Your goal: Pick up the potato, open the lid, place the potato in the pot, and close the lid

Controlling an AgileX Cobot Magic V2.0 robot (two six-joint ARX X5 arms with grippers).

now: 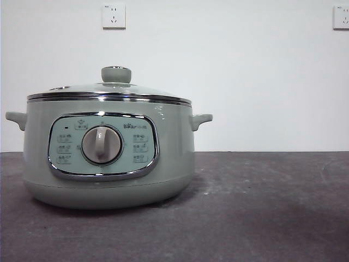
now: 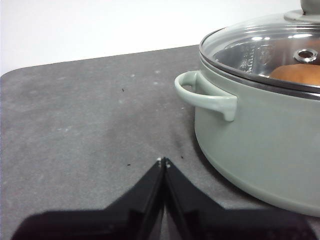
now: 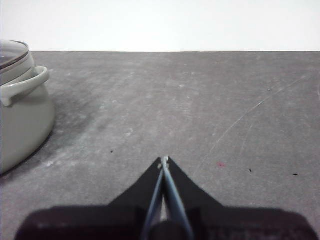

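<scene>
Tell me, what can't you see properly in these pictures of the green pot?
- Potato: left wrist view shows only an orange-brown patch through the glass lid; the picture edge cuts it off. Front view hides it behind the pot wall.
- Panel labels: too small to read, front view.
- Lid knob: cut off in left wrist view.

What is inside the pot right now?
Through the glass lid in the left wrist view, the orange-brown potato lies inside the pot. The pot wall hides its underside and the pot's floor.
</scene>
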